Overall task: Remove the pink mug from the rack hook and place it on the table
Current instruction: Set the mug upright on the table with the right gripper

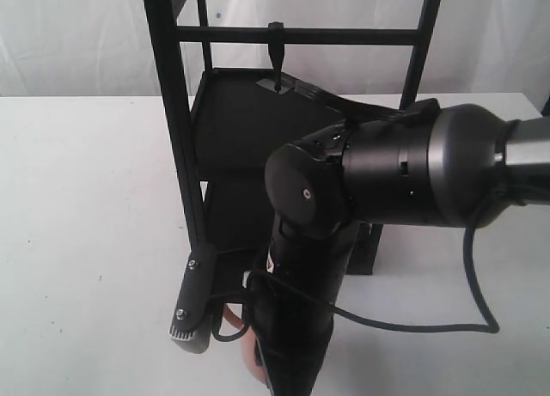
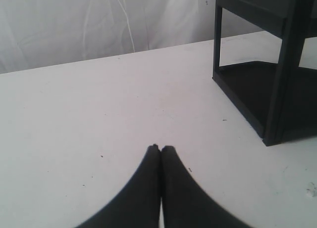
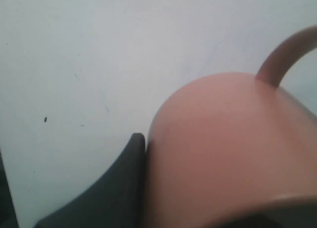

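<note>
The pink mug (image 3: 223,154) fills much of the right wrist view, its thin loop handle (image 3: 282,55) sticking out over the white table (image 3: 99,65). One black finger (image 3: 124,183) presses against the mug's side; the other is hidden behind it. In the exterior view my right gripper (image 1: 225,327) is low at the front, shut on the mug (image 1: 249,355), of which only a pink sliver shows. Whether the mug touches the table I cannot tell. The rack hook (image 1: 275,57) hangs bare from the crossbar. My left gripper (image 2: 161,149) is shut and empty over the table (image 2: 99,114).
The tall black rack (image 1: 185,155) with its dark shelves stands behind my right arm (image 1: 387,173), whose cable (image 1: 412,327) loops over the table. In the left wrist view the rack's lower shelf and post (image 2: 280,89) stand off to one side.
</note>
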Robot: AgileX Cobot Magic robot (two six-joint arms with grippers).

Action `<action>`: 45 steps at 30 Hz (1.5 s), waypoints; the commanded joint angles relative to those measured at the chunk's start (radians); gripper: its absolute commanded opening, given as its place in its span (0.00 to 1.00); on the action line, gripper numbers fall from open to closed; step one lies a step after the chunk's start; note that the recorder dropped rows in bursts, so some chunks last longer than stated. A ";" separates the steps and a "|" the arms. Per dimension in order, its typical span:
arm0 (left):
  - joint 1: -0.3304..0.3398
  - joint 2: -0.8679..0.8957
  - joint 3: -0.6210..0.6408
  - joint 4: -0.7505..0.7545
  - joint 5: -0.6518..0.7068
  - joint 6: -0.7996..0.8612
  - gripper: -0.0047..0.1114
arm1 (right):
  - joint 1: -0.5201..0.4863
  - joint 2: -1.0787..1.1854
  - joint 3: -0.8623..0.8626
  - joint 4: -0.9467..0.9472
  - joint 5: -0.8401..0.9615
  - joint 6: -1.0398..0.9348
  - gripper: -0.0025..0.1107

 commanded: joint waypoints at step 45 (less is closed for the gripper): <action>0.002 -0.005 0.003 0.001 0.004 -0.007 0.04 | 0.001 0.073 -0.009 -0.015 -0.092 0.023 0.02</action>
